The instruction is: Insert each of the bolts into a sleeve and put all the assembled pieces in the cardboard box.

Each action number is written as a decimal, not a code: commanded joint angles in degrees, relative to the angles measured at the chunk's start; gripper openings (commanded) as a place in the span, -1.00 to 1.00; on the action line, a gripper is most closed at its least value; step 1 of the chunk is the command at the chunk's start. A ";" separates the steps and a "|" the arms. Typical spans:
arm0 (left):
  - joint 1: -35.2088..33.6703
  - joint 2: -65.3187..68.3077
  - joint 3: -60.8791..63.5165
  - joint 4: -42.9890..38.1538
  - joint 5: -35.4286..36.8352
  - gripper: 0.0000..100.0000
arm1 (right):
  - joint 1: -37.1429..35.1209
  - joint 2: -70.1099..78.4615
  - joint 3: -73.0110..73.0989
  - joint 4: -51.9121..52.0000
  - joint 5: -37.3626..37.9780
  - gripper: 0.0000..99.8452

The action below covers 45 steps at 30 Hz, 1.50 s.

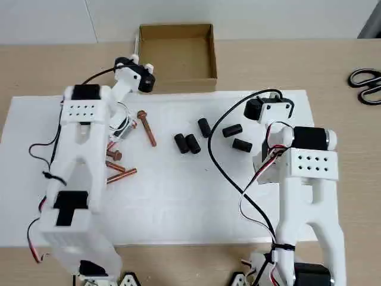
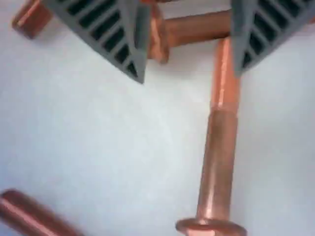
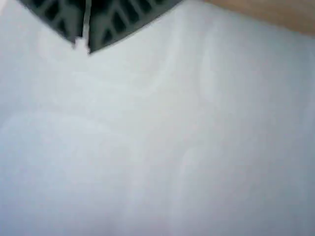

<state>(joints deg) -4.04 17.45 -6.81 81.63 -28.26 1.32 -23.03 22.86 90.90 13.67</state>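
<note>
No text, label, brand, number or sign could be read anywhere in the three views.

scissors [image 1: 366, 85] cut by edge | bolts [image 1: 123, 174] part-hidden (under left arm [image 1: 83, 137])
</note>
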 commanded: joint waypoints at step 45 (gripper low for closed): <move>3.96 28.13 -42.51 18.46 0.26 -0.85 | 0.40 0.04 2.90 -1.19 0.62 -0.99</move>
<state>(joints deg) 0.70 46.29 -47.34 98.86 -26.95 1.32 -23.03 26.02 90.90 13.67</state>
